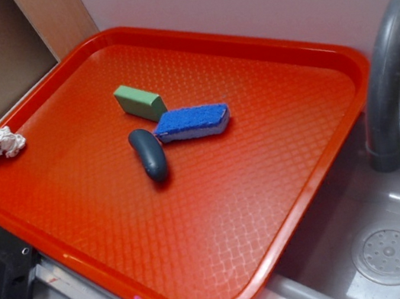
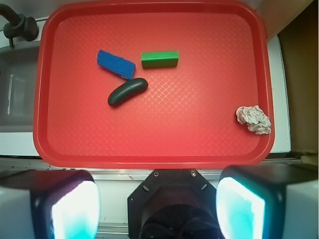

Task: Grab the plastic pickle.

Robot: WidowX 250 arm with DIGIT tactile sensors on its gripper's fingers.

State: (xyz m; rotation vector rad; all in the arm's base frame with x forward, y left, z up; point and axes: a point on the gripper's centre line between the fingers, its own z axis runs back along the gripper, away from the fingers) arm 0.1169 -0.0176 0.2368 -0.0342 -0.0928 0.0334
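Dark teal, glossy and oblong, the plastic pickle (image 2: 127, 92) lies mid-tray on the red plastic tray (image 2: 149, 144), touching the blue flat sponge (image 2: 115, 63). Our gripper (image 2: 158, 204) hangs released, well short; next we reach and descend.

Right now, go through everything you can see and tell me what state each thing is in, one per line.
Plastic pickle: lying flat on the tray, ungrasped, one end right by the sponge.
Blue sponge: lying flat.
Green block: resting on a long side.
Crumpled paper: wadded, at the tray's edge.
Red tray: flat beside the sink.
Faucet: no water running.
End effector: open, holding nothing, outside the tray's near edge.
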